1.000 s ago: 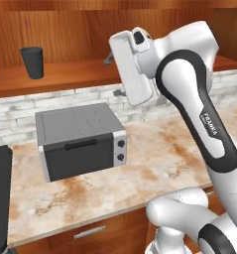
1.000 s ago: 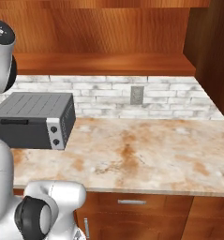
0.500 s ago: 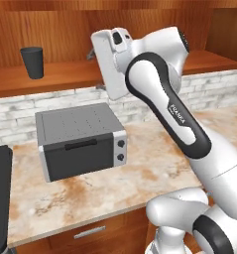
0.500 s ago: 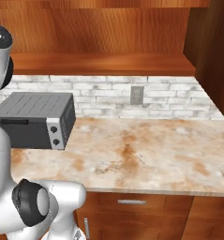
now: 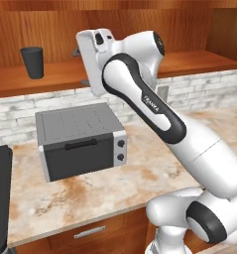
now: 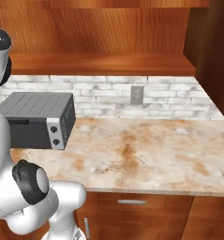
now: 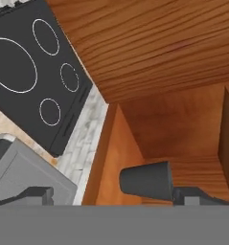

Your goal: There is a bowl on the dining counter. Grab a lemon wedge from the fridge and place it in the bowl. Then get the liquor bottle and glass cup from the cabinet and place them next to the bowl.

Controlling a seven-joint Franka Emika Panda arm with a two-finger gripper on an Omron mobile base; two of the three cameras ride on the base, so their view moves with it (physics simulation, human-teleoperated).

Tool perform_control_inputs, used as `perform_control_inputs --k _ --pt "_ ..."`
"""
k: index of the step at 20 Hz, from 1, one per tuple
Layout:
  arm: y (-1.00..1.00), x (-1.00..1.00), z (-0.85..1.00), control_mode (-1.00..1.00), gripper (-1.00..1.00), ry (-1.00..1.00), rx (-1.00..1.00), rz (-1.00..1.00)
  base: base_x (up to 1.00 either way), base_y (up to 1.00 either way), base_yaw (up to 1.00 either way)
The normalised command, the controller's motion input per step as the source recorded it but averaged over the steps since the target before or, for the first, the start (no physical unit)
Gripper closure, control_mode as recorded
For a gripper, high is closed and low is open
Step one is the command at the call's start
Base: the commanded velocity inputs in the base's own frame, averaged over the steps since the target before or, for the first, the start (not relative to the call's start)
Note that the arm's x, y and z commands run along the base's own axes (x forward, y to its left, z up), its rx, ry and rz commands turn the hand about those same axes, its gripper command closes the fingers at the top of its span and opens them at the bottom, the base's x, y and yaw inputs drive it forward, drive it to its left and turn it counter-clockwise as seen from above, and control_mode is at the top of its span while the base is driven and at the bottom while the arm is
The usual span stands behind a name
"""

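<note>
The glass cup, a dark grey tapered tumbler, stands upright on the wooden shelf of the cabinet at the left. My gripper hovers at shelf height to the cup's right, a good gap away, with its jaws open and nothing between them. In the hand view the cup appears ahead between the fingertips, nearer the right one, against the cabinet wood. The bowl, lemon wedge, fridge, liquor bottle and dining counter are out of view.
A grey toaster oven sits on the marble wall counter just below the shelf and under my hand. A black cooktop lies at the left end of that counter. A brick backsplash with an outlet runs behind.
My hand has swung left along the shelf, closer to the glass cup, and the forearm has followed. The jaws stayed open and the cup has not moved.
</note>
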Motion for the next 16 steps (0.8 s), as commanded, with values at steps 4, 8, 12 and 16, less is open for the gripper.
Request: perform_control_inputs --k 4,8,12,16 --pt "0.02 0.53 0.00 -1.00 -1.00 0.01 0.00 -0.01 0.00 0.00 0.00" --pt "0.10 0.44 0.00 -1.00 -1.00 0.00 0.00 -0.04 0.00 0.00 0.00" --pt "0.34 0.25 0.00 -1.00 -1.00 -0.05 0.00 -0.10 0.00 0.00 0.00" --pt "0.40 0.18 0.00 -1.00 -1.00 -0.08 0.00 -0.12 0.00 0.00 0.00"
